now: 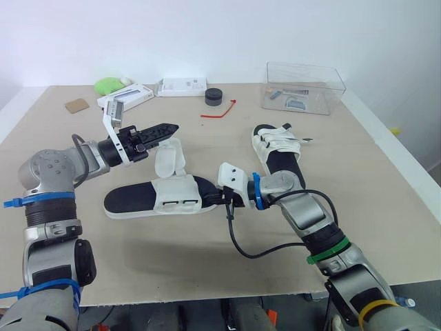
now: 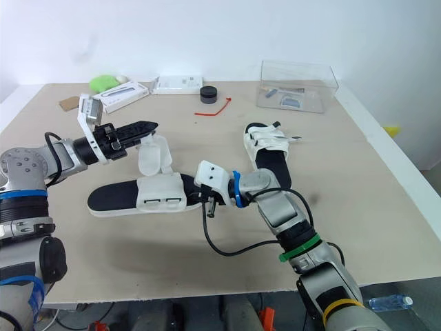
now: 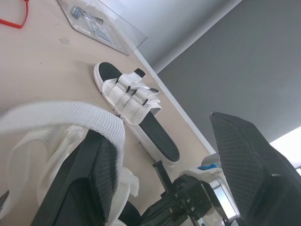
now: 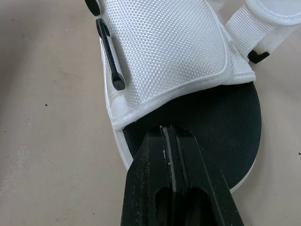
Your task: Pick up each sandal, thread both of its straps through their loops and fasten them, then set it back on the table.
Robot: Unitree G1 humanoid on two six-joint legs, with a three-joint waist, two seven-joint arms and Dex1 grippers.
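One white sandal with a black footbed (image 1: 158,196) lies flat in the middle of the table, its straps (image 1: 169,156) flipped up and loose. My left gripper (image 1: 172,128) hovers open just above it, and one strap (image 3: 70,117) drapes against one finger (image 3: 94,183). My right gripper (image 4: 165,131) is shut, its tips resting on the black footbed at that sandal's end (image 4: 225,122), close to the white upper (image 4: 160,42). The second sandal (image 1: 279,155) lies farther back on the right, with its straps lying across its top (image 3: 134,96).
A clear plastic box (image 1: 303,86) stands at the back right. A black puck (image 1: 213,96), a red tie (image 1: 219,112), white boxes (image 1: 182,86), a green object (image 1: 109,85) and a brown card (image 1: 77,105) lie along the back. A black cable (image 1: 255,252) loops under my right forearm.
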